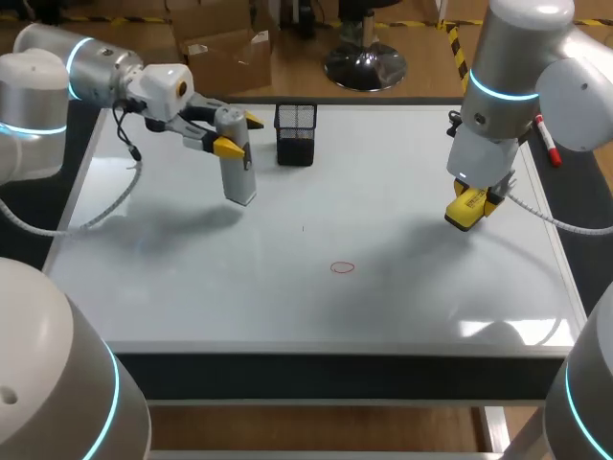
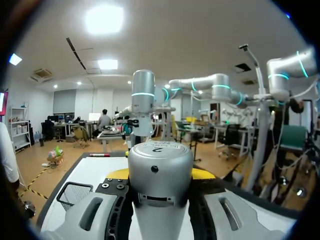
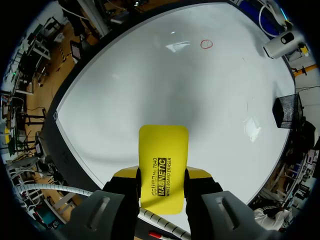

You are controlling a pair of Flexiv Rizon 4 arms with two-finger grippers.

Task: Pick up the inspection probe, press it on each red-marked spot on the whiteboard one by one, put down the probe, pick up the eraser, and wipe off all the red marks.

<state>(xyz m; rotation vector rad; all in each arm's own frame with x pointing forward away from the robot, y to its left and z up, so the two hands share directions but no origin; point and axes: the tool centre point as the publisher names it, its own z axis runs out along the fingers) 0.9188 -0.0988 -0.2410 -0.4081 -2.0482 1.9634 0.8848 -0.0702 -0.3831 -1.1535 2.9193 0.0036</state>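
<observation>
My left hand (image 1: 239, 134) is clenched on the grey, blocky metal inspection probe (image 1: 238, 177). Both yellow fingertips (image 2: 117, 173) press its upper body from opposite sides, spread only as wide as the probe itself. The probe hangs down from the hand, a little tilted, with its lower end pointing at the white whiteboard tabletop (image 1: 383, 172). I cannot tell whether that end touches the surface.

My right hand (image 3: 162, 175) grips the yellow rectangular whiteboard eraser (image 3: 163, 165). The two fingers close on its long edges and most of the block sticks out ahead of them. In the head view the eraser hangs under the hand, above the board, with a soft shadow beneath it.

The small red circle mark (image 1: 342, 267) lies on the board between my two hands and well apart from both. From my right wrist it sits far ahead of the eraser. A black wire-mesh pen cup (image 1: 296, 134) stands upright just beside my left hand, on the side towards my right. A red marker pen (image 1: 549, 142) lies at the board's edge, beyond my right arm.
</observation>
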